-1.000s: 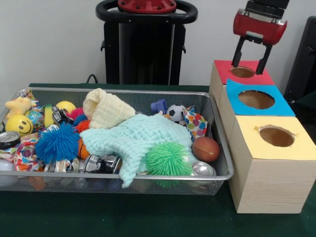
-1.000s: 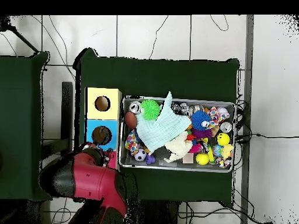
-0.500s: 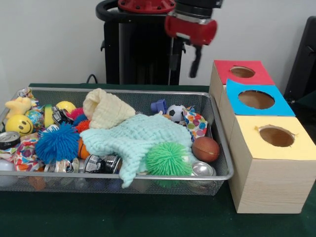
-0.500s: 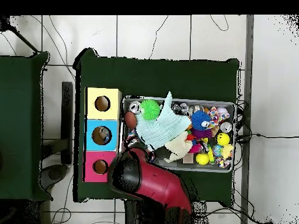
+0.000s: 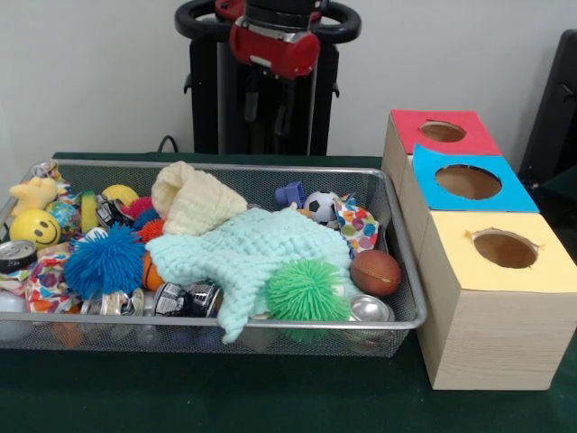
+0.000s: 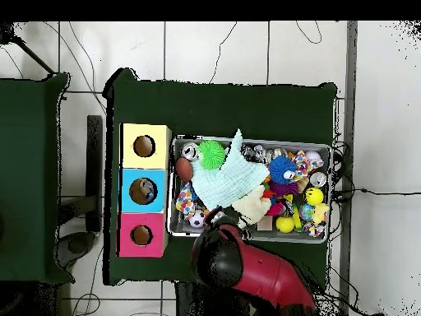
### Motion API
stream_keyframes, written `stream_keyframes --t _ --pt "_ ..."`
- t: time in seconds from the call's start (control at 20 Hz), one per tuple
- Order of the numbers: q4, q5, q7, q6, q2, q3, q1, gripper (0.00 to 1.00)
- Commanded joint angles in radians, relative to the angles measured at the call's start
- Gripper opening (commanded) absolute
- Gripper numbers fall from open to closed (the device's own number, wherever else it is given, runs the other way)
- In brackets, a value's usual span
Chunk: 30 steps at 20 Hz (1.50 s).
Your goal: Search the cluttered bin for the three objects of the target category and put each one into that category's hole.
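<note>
Front view: you've got the gripper [image 5: 269, 106] up above the wire bin's [image 5: 397, 271] far rim, fingers spread, nothing held. 3 box holes: red [image 5: 443, 132], blue [image 5: 468, 181], yellow [image 5: 505, 249]. Mint cloth [image 5: 257, 255] lies long axis left-right mid-bin. Spiky balls include green [image 5: 307, 290], blue [image 5: 104, 262].

Overhead view: arm [image 6: 247, 267] covers bin's near edge; gripper visible.

From my front view the bin [image 5: 105, 336] sits at 9 o'clock of the three boxes [image 5: 487, 298]. Gripper [image 5: 270, 104] hangs above the bin's 12 o'clock rim. Big cloth [image 5: 261, 253] lies on the toys mid-bin.
</note>
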Motion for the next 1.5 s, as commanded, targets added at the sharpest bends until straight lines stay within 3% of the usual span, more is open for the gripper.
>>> stream_keyframes --t 0.05,0.35,1.15,1.5 --pt "0.077 -0.173 -0.105 -0.053 0.011 0.225 -0.111 1.0" --pt "0.059 -0.287 -0.074 -0.082 0.06 0.239 -0.171 1.0" --pt "0.0 -0.55 -0.206 0.027 0.091 0.438 -0.537 1.0" --pt "-0.001 -0.575 -0.296 0.152 0.023 0.583 -0.681 1.0"
